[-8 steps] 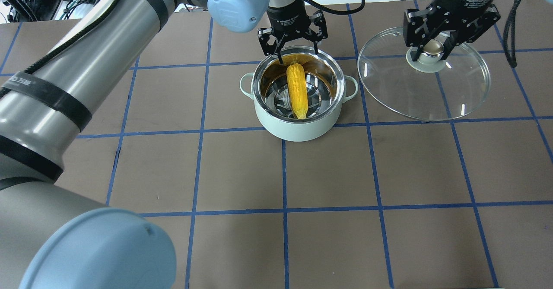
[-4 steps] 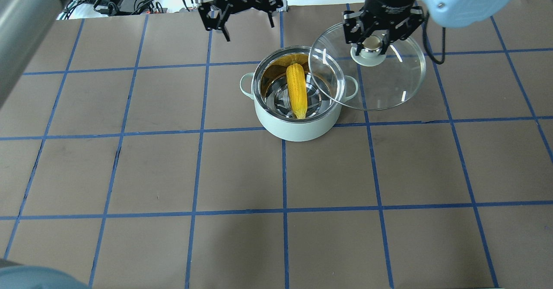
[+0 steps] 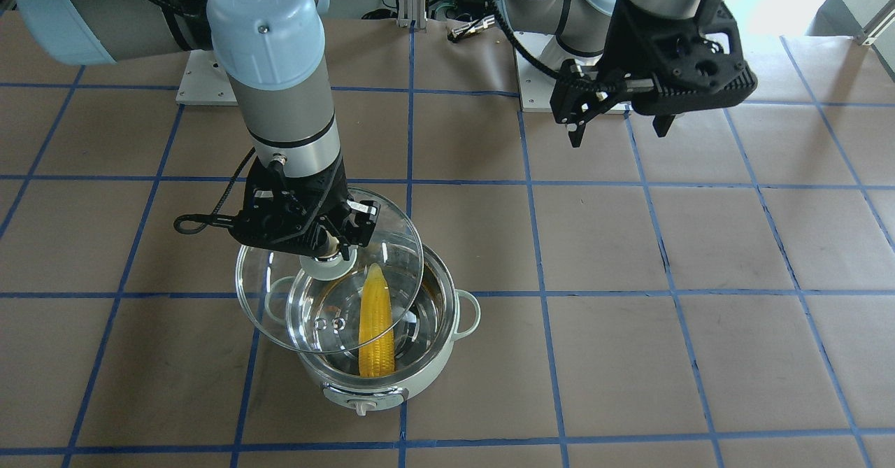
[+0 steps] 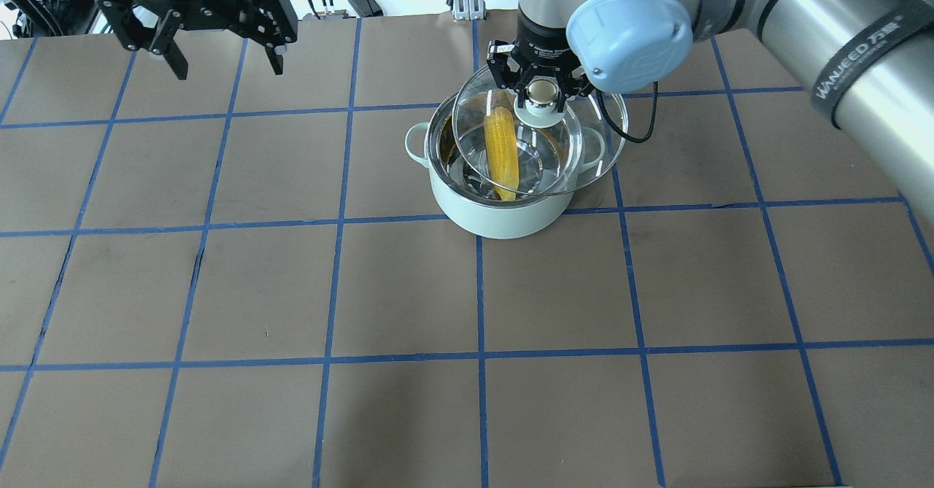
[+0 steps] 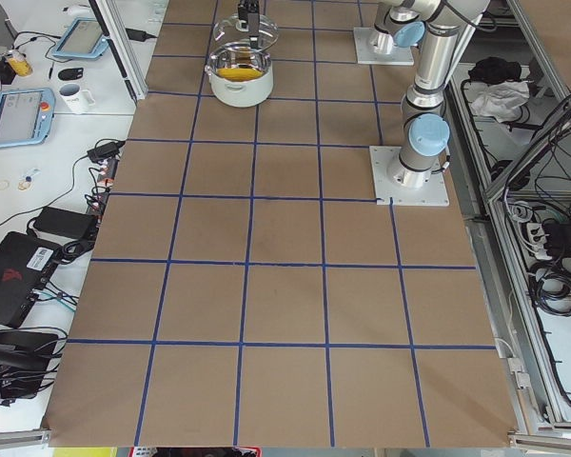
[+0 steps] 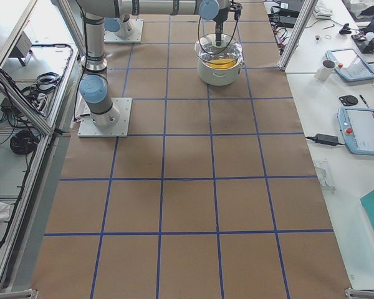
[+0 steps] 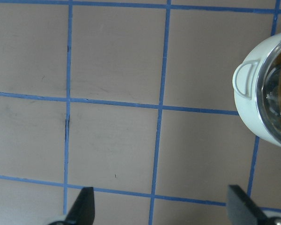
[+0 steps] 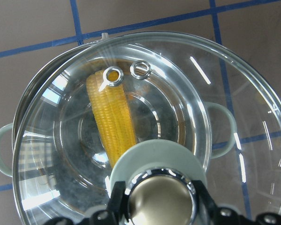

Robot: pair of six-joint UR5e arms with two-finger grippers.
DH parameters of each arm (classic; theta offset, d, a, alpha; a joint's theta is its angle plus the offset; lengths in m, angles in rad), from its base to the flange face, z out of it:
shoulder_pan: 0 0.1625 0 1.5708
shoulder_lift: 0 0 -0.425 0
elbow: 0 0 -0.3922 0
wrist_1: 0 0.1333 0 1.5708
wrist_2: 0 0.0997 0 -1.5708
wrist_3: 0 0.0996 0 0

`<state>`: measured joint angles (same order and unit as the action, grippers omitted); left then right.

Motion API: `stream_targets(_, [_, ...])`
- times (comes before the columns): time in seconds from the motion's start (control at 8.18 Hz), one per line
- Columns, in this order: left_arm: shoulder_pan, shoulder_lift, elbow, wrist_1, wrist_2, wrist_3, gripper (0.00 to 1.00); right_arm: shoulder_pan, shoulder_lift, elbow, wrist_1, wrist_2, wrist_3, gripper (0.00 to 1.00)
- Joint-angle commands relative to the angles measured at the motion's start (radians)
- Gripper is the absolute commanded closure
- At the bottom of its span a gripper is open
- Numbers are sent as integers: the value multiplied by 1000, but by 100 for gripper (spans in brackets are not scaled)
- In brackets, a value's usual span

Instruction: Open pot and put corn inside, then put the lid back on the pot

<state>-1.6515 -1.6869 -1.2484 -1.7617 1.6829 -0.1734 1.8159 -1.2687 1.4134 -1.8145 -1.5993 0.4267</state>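
Note:
The pale mint pot (image 4: 503,218) stands open on the table, with the yellow corn (image 4: 502,154) lying inside it. My right gripper (image 4: 541,94) is shut on the beige knob of the glass lid (image 4: 600,145). It holds the lid tilted just above the pot, offset toward the pot's right handle. The front view shows the lid (image 3: 276,314) overlapping the pot (image 3: 363,391) and corn (image 3: 376,328). The right wrist view shows the corn (image 8: 113,123) through the lid (image 8: 234,108). My left gripper (image 4: 228,71) is open and empty, raised far left of the pot.
The table is brown with a blue tape grid. My right arm (image 4: 839,43) spans the upper right of the overhead view. The arm base plates (image 3: 559,97) sit at the robot's edge. A side desk holds a mug (image 6: 328,67) and tablets.
My right gripper has carried the lid leftward from beside the pot to partly over it. My left gripper has pulled back from the pot, up and far to the left.

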Motion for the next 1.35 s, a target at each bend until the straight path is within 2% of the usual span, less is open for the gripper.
stream_targets(0.0, [36,140,-205,185,-58,58,2,36,52,-1,-63,-4,90,100])
stream_targets(0.12, [36,141,-267,317,-58,81,2,36,74,-2,-86,-1,96,100])
stream_targets(0.24, [38,144,-273,333,-66,128,0,36,87,-1,-97,1,127,100])
stream_targets(0.61, [38,151,-270,309,-69,172,0,46,104,5,-101,10,182,100])
stream_targets(0.73, [38,157,-269,226,-86,181,0,51,106,6,-103,10,181,100])
stream_targets(0.86, [41,180,-269,214,-97,170,0,52,106,9,-103,10,181,100])
stream_targets(0.98, [42,203,-267,212,-157,169,0,57,106,10,-103,10,181,100])
stream_targets(1.22, [44,208,-270,209,-150,181,0,59,108,10,-103,10,175,100])
